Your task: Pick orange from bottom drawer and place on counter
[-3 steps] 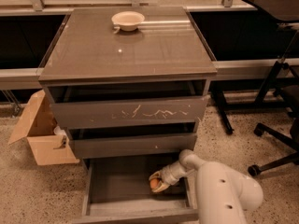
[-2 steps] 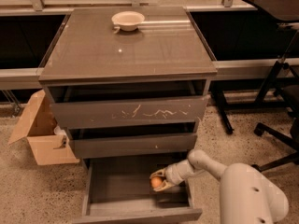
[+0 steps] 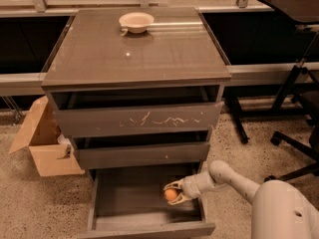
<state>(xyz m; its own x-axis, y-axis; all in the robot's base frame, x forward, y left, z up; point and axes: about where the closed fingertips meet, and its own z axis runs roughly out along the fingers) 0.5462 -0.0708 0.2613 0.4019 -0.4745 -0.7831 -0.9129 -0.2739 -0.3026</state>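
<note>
My tool (image 3: 174, 193) is down inside the open bottom drawer (image 3: 130, 201), toward its right side. Its two fingers (image 3: 172, 184) are closed around the orange (image 3: 171, 194), one above the fruit and one below. I cannot tell whether the orange touches the drawer floor or hangs just clear of it. My arm (image 3: 230, 176) reaches in from the right across the drawer's right wall, and the pale bulk of my body fills the lower right corner. The bottom drawer is pulled well out, while the middle drawer (image 3: 144, 155) and the scratched top drawer (image 3: 139, 119) sit further back in the cabinet. Above them the glossy bench (image 3: 149, 54) carries only a cream bowl (image 3: 136, 21), near the middle of its back edge and well apart from the orange. An open cardboard box (image 3: 42, 146) stands on the speckled floor just left of the cabinet, and a black chair base (image 3: 294, 143) is off to the right
</note>
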